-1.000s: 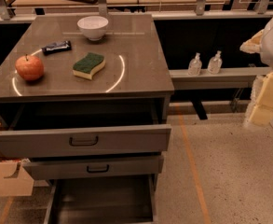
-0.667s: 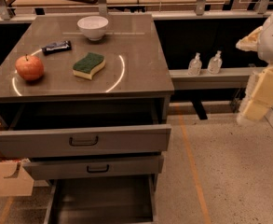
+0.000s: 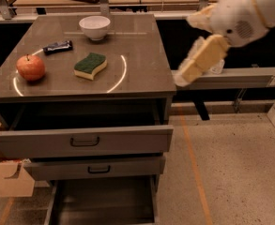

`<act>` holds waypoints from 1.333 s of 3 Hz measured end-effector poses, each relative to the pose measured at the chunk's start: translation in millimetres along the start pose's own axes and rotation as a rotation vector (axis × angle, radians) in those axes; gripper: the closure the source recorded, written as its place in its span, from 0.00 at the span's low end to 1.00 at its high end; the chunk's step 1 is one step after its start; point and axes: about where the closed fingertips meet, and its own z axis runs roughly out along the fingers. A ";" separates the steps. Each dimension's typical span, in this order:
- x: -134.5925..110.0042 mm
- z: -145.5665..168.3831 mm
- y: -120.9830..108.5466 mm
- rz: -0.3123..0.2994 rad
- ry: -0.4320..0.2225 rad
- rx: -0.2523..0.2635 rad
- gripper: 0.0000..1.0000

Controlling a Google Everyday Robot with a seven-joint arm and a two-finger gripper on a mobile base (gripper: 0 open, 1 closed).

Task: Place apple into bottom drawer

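The apple (image 3: pixel 30 67) sits on the left side of the worktop (image 3: pixel 141 46), near the front-left corner, stem up and touching nothing else. Just to its right, though apart from it, lies a green sponge (image 3: pixel 90 65); a dark packet (image 3: pixel 57 46) lies behind the apple and a white bowl (image 3: pixel 95 27) stands near the back edge. The gripper (image 3: pixel 198 62) hangs in the air off the worktop's right edge, clearly above the level of the surface and well apart from the apple. It slants down and to the left from the white arm (image 3: pixel 242 13). It is open, and nothing shows in its hold. Below the worktop all three drawers stand pulled out: the wide top drawer (image 3: pixel 85 142) partly, the middle drawer (image 3: pixel 95 167) a little less, and the bottom drawer (image 3: pixel 104 200) furthest, open at floor level, its dark floor bare between grey side walls. A cardboard box (image 3: pixel 5 179) sits on the floor to the left of the drawers.
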 end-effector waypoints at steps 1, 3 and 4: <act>-18.9 5.1 -1.8 0.006 -0.063 0.002 0.00; -12.4 21.1 -10.7 0.022 -0.032 0.047 0.00; -9.0 96.5 -48.1 0.061 -0.060 0.129 0.00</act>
